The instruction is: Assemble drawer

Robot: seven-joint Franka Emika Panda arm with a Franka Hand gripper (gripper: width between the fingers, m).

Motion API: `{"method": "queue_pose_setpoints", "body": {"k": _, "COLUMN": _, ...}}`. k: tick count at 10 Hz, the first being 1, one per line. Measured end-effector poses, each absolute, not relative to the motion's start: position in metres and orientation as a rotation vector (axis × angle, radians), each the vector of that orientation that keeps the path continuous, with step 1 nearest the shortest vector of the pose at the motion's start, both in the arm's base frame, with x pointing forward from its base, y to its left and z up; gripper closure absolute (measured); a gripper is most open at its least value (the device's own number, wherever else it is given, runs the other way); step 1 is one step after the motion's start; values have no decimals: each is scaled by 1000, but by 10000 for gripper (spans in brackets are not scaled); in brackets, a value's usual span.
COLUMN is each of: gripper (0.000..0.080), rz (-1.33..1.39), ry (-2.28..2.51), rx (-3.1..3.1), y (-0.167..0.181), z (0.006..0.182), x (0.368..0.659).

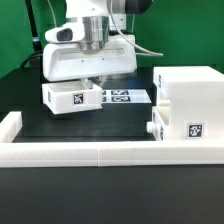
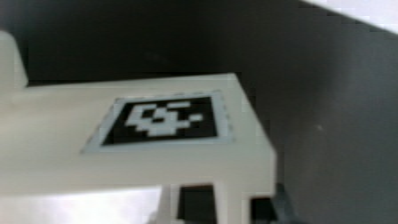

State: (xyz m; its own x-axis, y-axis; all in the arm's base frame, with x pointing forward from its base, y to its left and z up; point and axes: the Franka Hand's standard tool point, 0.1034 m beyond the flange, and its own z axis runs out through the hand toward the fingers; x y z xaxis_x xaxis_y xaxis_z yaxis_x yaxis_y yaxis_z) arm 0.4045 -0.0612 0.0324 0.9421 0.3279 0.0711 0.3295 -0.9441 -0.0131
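The small tray (image 1: 68, 97) is held just over the black table at the exterior view's left, a square tag on its front. My gripper (image 1: 97, 82) stands over its right end. In the wrist view the tray's tagged face (image 2: 160, 120) fills the lower left of the picture. My gripper (image 2: 231, 206) has its two dark fingers on either side of a thin white wall of that tray, shut on it. The large boxy casing (image 1: 192, 100) stands at the exterior view's right. A second knobbed tray (image 1: 158, 126) sits at its lower left front, partly inside.
The marker board (image 1: 127, 97) lies flat behind the trays, between the small tray and the casing. A long low white rail (image 1: 90, 152) runs across the front, with a raised end (image 1: 12, 125) at the exterior view's left.
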Motion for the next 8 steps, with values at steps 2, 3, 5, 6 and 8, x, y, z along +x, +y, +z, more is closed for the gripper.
{"method": "queue_pose_setpoints", "body": {"k": 2, "gripper": 758, "rz": -64, "ry": -617, "rx": -3036, "y": -60, "z": 49, "x": 423}}
{"method": "queue_pose_setpoints", "body": {"k": 3, "gripper": 758, "rz": -68, "ry": -616, "rx": -3038, "y": -60, "z": 47, "x": 421}}
{"method": "queue_pose_setpoints", "body": {"k": 5, "gripper": 758, "rz": -62, "ry": -793, "rx": -2997, "y": -60, "z": 45, "x": 418}}
{"method": "queue_pose_setpoints", "body": {"k": 6, "gripper": 758, "rz": -64, "ry": -900, "rx": -2968, "y": -61, "z": 44, "x": 418}}
{"method": "queue_pose_setpoints", "body": {"k": 8, "gripper": 758, "rz": -63, "ry": -1111, "rx": -2900, "y": -59, "z": 48, "x": 426}}
